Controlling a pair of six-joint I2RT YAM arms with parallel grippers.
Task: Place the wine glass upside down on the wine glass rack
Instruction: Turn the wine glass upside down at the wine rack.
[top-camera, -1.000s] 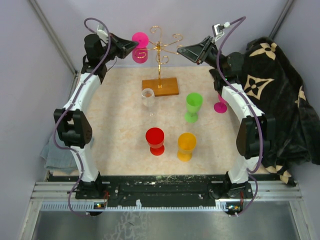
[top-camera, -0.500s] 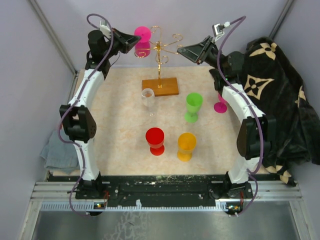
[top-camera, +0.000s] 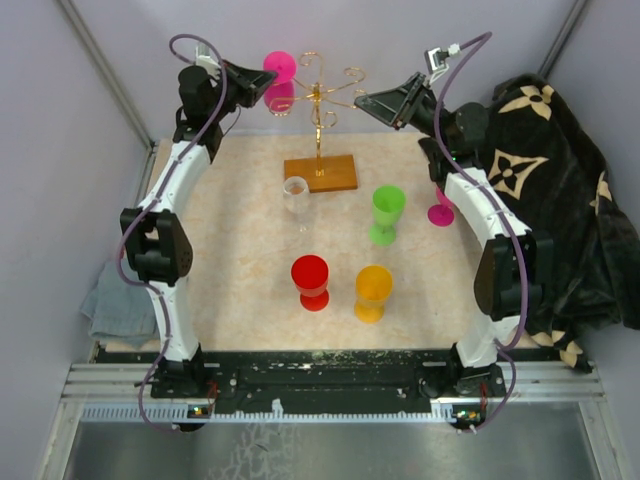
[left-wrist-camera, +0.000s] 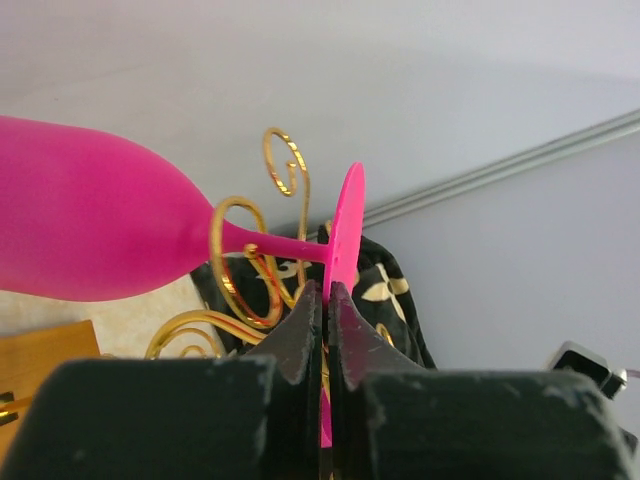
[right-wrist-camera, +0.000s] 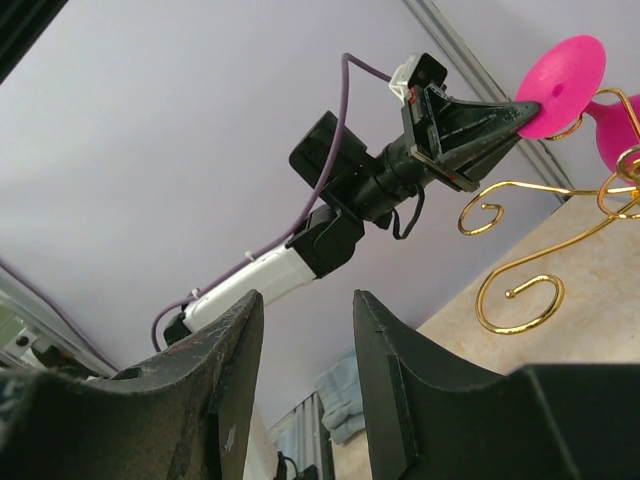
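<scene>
pale lilac room, speckled bench, pink glass at the rack

plain lilac walls (top-camera: 400, 40) close in a beige speckled bench (top-camera: 240, 230). the left claw (left-wrist-camera: 327, 300) is clenched on the edge of the pink wine glass's (left-wrist-camera: 90, 240) foot disc, held high above the bench. the stem runs out sideways from its tips, across a gold curl of the wine glass rack (top-camera: 320, 110). the right claw (right-wrist-camera: 305, 300) hangs released and empty just past the rack, facing the left claw. under both claws stand clear (top-camera: 295, 195), green (top-camera: 387, 212), red (top-camera: 310, 280) and orange (top-camera: 373, 290) glasses. a black flowered cloth (top-camera: 560, 180) lies behind the right claw.
</scene>
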